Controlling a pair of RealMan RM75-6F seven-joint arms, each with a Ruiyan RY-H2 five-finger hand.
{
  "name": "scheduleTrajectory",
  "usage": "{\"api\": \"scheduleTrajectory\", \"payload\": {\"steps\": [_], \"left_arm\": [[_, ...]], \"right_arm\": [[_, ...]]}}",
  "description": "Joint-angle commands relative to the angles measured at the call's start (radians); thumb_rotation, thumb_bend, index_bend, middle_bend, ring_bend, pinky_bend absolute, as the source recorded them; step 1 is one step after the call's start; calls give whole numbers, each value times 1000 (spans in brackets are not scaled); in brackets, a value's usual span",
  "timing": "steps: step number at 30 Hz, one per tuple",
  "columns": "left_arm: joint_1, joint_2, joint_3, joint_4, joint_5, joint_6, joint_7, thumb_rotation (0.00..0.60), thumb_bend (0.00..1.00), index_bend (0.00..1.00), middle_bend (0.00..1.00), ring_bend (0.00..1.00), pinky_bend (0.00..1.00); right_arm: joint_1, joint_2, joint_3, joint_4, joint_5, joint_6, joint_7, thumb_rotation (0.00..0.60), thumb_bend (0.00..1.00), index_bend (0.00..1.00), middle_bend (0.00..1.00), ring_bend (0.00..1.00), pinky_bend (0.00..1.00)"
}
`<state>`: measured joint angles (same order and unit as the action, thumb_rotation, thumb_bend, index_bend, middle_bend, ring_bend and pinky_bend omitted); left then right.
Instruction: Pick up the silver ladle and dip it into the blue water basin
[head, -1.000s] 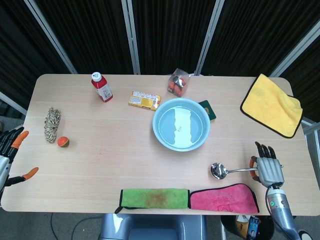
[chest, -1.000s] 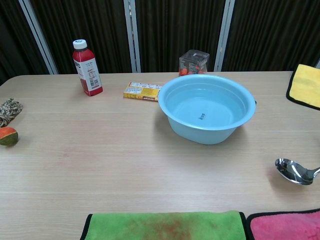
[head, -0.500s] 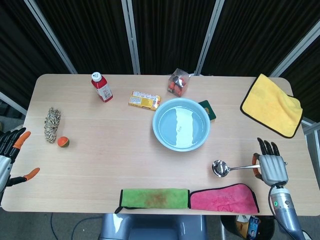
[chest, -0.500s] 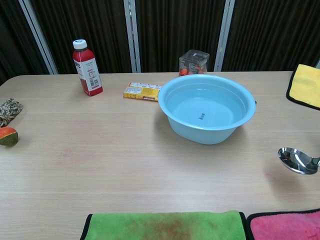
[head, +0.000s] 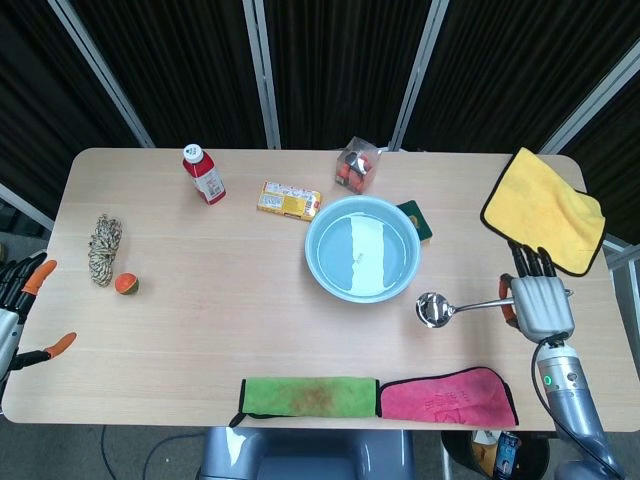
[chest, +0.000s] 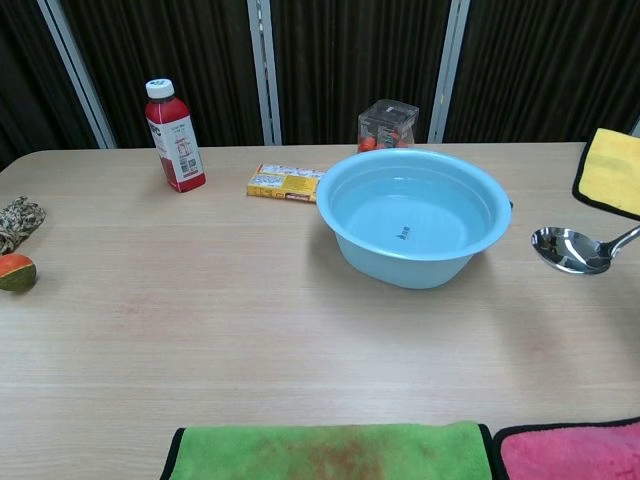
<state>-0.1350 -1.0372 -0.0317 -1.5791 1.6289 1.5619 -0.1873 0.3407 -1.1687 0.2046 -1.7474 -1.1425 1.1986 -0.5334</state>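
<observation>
Gripping the ladle's handle end, the right hand (head: 541, 306) has its fingers (head: 530, 263) pointing away toward the far edge, close together, with the thumb side wrapped at the handle — held, though the exact contact under the palm is hidden. The silver ladle (head: 452, 308) runs out level from that hand toward the middle of the table (head: 200, 320), its bowl (chest: 563, 249) raised off the wood and hanging just beside the near right rim of the blue water basin (head: 361, 249), not over it. In the chest view the bowl sits at roughly rim height, open side up, apart from the basin wall.

The basin holds water and stands mid-table. Behind it: a clear box of small orange items (head: 357, 166), a yellow packet (head: 289, 200), a red bottle (head: 204, 174), and a dark green object (head: 416, 220) tucked against the basin's far right side. A yellow cloth (head: 545, 208) lies at the far right corner — just beyond the right hand. Along the near edge, a green towel (head: 309, 396) and a pink towel (head: 445, 396) lie end to end.

Left hand (head: 22, 312) hovers off the table's left edge, fingers spread, holding nothing. Near it, a coil of rope (head: 104, 249) and a small orange ball (head: 126, 284).
</observation>
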Motion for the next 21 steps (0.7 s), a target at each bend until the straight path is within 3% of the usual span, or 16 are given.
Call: {"api": "scheduleTrajectory", "payload": {"steps": [1,21], "left_arm": [[-3,-2,-5,3,-11,-7,0,578,168,0,0,0,0],[-15,6,-44,15,-114,-59,-39,580,170,0,0,0,0]], "right_arm": [[33,15,23,-21,49,-25,-36,600,446,697,0,0,0],[214,12,80,-71,276,-95,-183,600,446,697,0,0,0]]}}
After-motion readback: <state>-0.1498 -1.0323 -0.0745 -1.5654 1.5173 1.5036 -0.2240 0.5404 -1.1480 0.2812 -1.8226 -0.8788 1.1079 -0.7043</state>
